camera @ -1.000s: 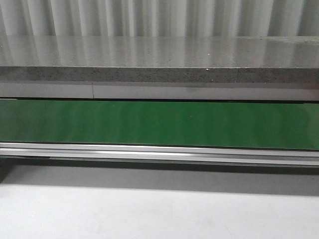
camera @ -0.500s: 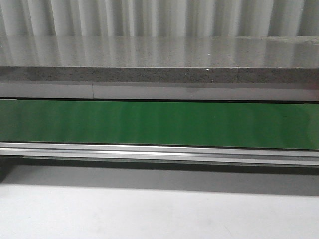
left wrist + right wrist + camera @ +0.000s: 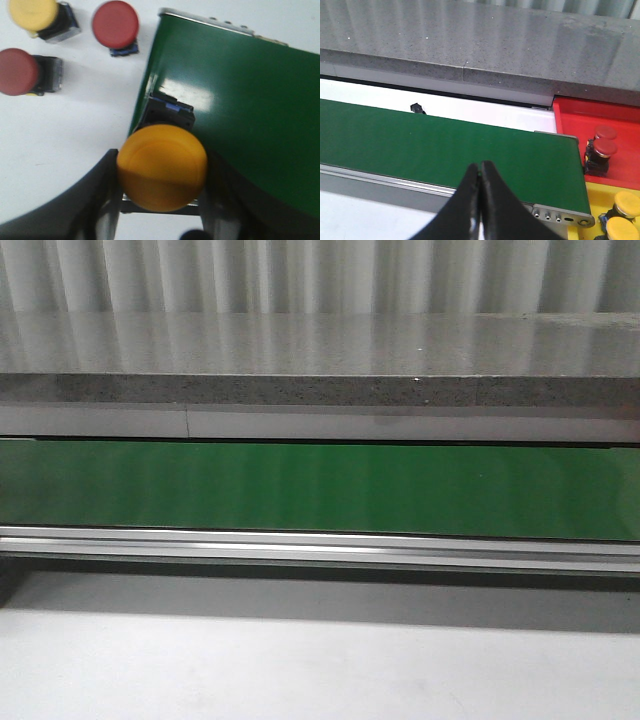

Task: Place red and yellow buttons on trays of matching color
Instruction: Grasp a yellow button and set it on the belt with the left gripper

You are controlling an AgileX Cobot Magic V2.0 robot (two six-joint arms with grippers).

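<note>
Belt [image 3: 320, 488] is solid green with a silver rail [image 3: 320, 545] along its front edge. Counter [image 3: 320, 345] behind is speckled grey stone, table [image 3: 320, 665] plain white. Held button [image 3: 162, 167] has an orange-yellow cap on a black base with a bit of blue. Loose ones: two red [image 3: 115, 24], one yellow [image 3: 34, 12]. Trays: red tray [image 3: 615, 112] with red buttons [image 3: 605, 147], yellow tray [image 3: 595, 197] with yellow buttons [image 3: 627, 203]. Fingers [image 3: 470, 200] are black.

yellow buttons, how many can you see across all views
4: one in the left gripper over the belt's edge, one on the white table, two in the yellow tray. More may be hidden.
</note>
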